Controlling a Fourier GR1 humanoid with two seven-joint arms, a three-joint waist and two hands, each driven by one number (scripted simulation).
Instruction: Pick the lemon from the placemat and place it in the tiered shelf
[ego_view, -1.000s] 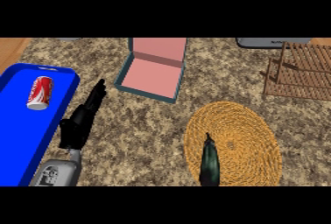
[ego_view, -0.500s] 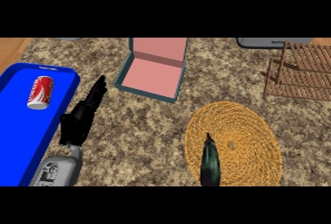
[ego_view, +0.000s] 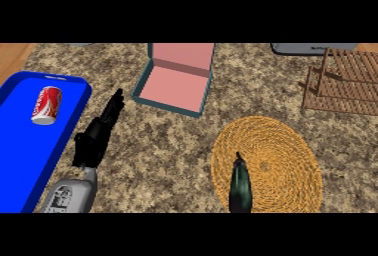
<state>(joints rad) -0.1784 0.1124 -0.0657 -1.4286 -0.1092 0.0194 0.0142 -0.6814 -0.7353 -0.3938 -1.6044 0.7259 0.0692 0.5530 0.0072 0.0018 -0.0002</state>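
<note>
- Resting over the near part of the round woven straw placemat (ego_view: 267, 162), the lemon shows as a dark green narrow shape; the right hand is out of view, so I cannot tell whether its fingers are apart or together.
- The lemon is visible on the placemat; it is not hidden under a hand.
- The left hand (ego_view: 98, 134) lies to the left on the speckled stone worktop (ego_view: 170, 150), fingers straight and together, holding nothing, beside the blue plastic tray (ego_view: 18, 150) with a red soda can (ego_view: 46, 104).
- The brown wooden slatted tiered shelf (ego_view: 343, 82) stands far right, well apart from the placemat; an open pink-lined teal box (ego_view: 177, 77) sits far centre.
- A lemon is probably light, stiff, slightly waxy and prone to rolling, so taking it across its middle seems best.
</note>
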